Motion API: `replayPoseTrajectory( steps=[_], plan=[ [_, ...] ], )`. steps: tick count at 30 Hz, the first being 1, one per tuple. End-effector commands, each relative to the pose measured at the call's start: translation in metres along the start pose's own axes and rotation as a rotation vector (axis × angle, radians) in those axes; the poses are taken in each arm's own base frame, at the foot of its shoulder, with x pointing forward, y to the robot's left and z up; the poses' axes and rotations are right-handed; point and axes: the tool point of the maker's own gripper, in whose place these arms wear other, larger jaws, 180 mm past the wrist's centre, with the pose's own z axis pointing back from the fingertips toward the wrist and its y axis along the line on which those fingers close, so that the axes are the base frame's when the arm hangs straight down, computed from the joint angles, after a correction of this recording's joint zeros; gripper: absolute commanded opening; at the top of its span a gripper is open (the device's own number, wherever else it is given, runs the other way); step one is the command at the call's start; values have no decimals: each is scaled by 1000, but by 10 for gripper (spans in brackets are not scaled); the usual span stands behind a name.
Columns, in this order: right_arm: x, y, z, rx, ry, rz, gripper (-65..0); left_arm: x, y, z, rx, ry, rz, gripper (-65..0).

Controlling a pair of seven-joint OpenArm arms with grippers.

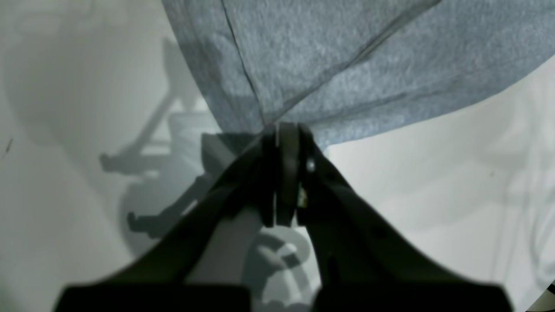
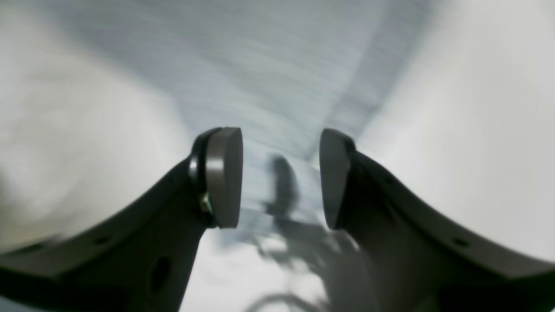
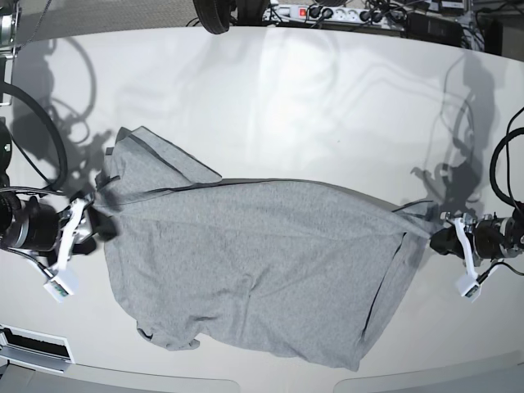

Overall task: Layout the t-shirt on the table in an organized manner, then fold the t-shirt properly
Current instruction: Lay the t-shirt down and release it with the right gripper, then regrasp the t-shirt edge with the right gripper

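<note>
The grey t-shirt [image 3: 262, 262] lies spread across the middle of the glossy white table [image 3: 286, 106], plain side up, with a sleeve folded over at its upper left. In the base view my left gripper [image 3: 434, 237] is at the shirt's right edge. Its wrist view shows the left gripper [image 1: 284, 134] shut on a pinched corner of the t-shirt [image 1: 347, 65], with the cloth pulled taut. My right gripper [image 3: 102, 223] is at the shirt's left edge. Close up, the right gripper [image 2: 281, 177] is open with nothing between its pads, and the blurred grey t-shirt [image 2: 269, 78] is ahead of it.
A power strip [image 3: 327, 12] and a tangle of cables run along the table's far edge, next to a black round object [image 3: 214, 12]. A black cable [image 3: 37, 115] loops beside the arm at the left. The table's near edge runs just below the shirt's hem.
</note>
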Motion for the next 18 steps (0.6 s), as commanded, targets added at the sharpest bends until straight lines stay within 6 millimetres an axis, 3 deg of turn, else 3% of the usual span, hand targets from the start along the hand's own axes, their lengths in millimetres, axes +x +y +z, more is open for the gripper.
replayPoseTrajectory(
  steps=[1, 5, 10, 14, 18],
  plan=[
    [16, 7, 9, 49, -51, 3, -353, 20, 11, 13, 23, -56, -7, -650],
    [21, 61, 6, 319, -119, -72, -353, 20, 11, 13, 23, -56, -7, -650],
    [-19, 88, -32, 320, -12, -130, -352, 22, 11, 13, 22, -63, -8, -650],
    [-48, 94, -54, 243, 42, -161, -352, 22, 11, 13, 23, -64, -8, -650],
    [-64, 75, -64, 78, 18, -136, -350, 22, 11, 13, 23, -64, -8, -650]
  ],
)
